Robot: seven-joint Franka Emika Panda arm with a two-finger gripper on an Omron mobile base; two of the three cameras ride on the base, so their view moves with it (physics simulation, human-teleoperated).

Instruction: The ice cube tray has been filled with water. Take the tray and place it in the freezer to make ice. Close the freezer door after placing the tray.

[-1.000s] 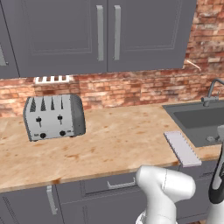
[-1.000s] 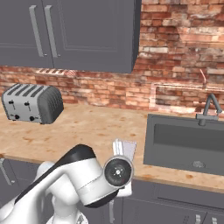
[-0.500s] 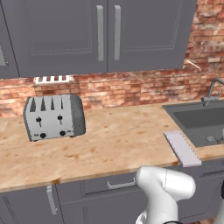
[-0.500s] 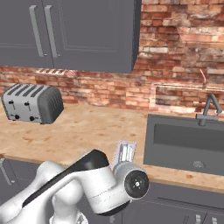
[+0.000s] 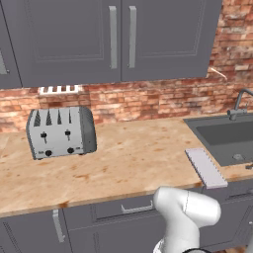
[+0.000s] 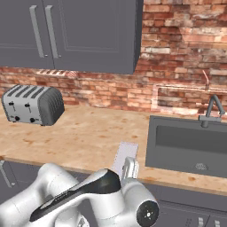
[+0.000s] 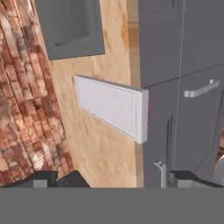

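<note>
Lavender-white, the thin slab of an ice cube tray [image 7: 111,107] lies on your wooden bench [image 5: 128,163] beside the dark sink [image 5: 230,138], one end at the front edge; your tool [image 7: 116,180], tips spread wide and empty, faces it from off that edge.

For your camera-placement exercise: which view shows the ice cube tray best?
The hand view: the ice cube tray is close, whole, overhanging the counter edge. The left base view shows it smaller; in the right base view the arm hides its near end.
</note>
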